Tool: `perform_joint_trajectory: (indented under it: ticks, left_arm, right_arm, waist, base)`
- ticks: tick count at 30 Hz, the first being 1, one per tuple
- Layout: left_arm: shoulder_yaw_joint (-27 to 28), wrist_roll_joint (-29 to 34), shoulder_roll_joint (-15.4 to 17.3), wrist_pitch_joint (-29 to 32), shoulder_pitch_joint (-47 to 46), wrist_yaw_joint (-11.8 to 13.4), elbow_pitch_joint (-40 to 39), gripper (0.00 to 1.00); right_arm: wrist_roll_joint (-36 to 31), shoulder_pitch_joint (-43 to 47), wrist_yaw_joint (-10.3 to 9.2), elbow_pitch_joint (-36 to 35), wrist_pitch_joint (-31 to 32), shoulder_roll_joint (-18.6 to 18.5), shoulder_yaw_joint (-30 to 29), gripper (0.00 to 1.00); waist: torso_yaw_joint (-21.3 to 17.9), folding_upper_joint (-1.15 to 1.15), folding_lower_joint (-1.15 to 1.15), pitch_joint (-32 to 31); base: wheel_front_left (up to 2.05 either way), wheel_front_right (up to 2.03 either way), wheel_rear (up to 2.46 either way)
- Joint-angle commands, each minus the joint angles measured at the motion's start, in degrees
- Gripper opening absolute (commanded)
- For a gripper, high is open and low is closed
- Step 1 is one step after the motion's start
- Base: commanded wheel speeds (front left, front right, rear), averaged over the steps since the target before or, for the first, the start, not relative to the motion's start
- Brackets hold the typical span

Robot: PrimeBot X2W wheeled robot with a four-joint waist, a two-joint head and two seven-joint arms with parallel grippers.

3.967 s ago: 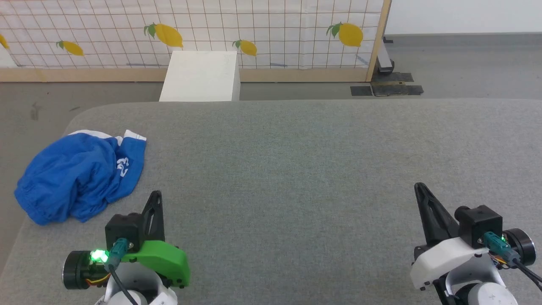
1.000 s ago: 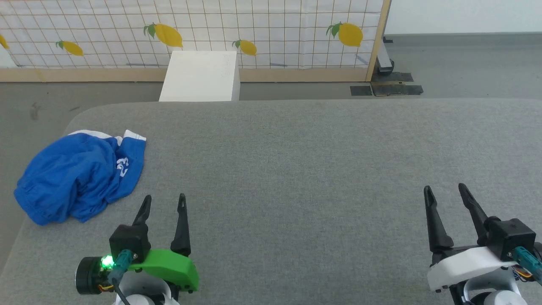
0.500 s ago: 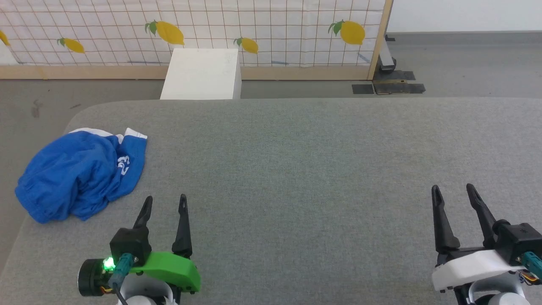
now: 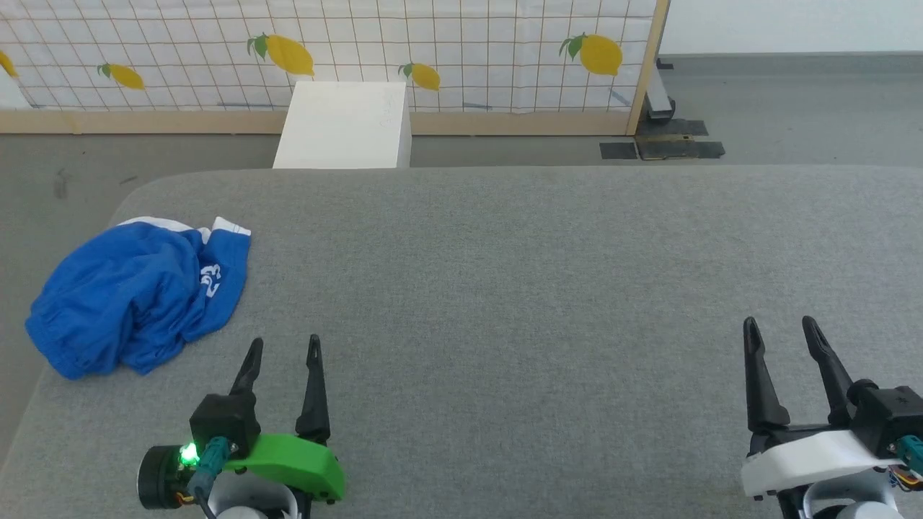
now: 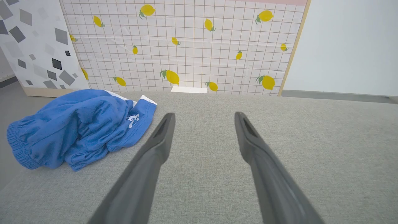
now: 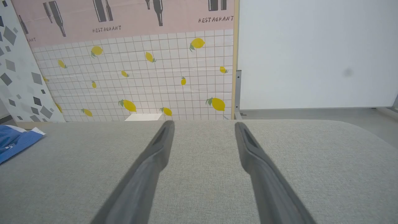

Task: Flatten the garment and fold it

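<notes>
The garment (image 4: 137, 295), bright blue shorts with white trim and a white printed number, lies crumpled in a heap at the far left of the grey table (image 4: 505, 288), near its left edge. My left gripper (image 4: 284, 347) stands open at the lower left, a short way right of and nearer than the heap, holding nothing. In the left wrist view the garment (image 5: 77, 127) lies left of my open left gripper (image 5: 203, 118). My right gripper (image 4: 780, 329) stands open at the lower right, far from the shorts. The right wrist view catches a blue corner of the garment (image 6: 15, 140) at its left edge.
A white box (image 4: 345, 126) stands on the floor just beyond the table's far edge. Behind it runs a lemon-patterned tiled panel (image 4: 433, 43) with a wooden frame. Grey floor lies past the table's rounded left corner, close to the shorts.
Four seconds ago both grippers were closed; they are now open with fingers spread. Over the last second both slid slightly toward the bottom of the view. The garment has not moved.
</notes>
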Motion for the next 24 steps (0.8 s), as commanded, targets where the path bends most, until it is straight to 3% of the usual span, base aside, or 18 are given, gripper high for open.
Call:
perform_joint_trajectory:
  ticks: [1, 12, 24]
  left_arm:
    - [-0.12, -0.89, -0.15, -0.57, 0.30, 0.32, 0.27, 1.00]
    - [0.02, -1.59, -0.17, -1.88, -0.48, 0.61, 1.14, 1.00]
    - [1.43, -1.94, -0.05, -3.28, 0.01, 1.17, 1.80, 1.00]
  right_arm:
    - [0.38, 0.80, -0.07, 0.27, -0.75, 0.12, -0.18, 1.00]
    - [-0.49, 0.73, -0.08, 0.96, -2.07, 0.13, -0.69, 1.00]
    - [-0.83, 1.00, -0.08, 2.23, -3.48, 0.15, 0.23, 1.00]
  waist:
    - [0.02, 0.00, 0.00, 0.06]
    - [2.34, 0.00, 0.00, 0.53]
    - [11.79, 0.00, 0.00, -0.02]
  base:
    - [0.00, 0.00, 0.00]
    - [0.00, 0.00, 0.00]
    - [0.00, 0.00, 0.00]
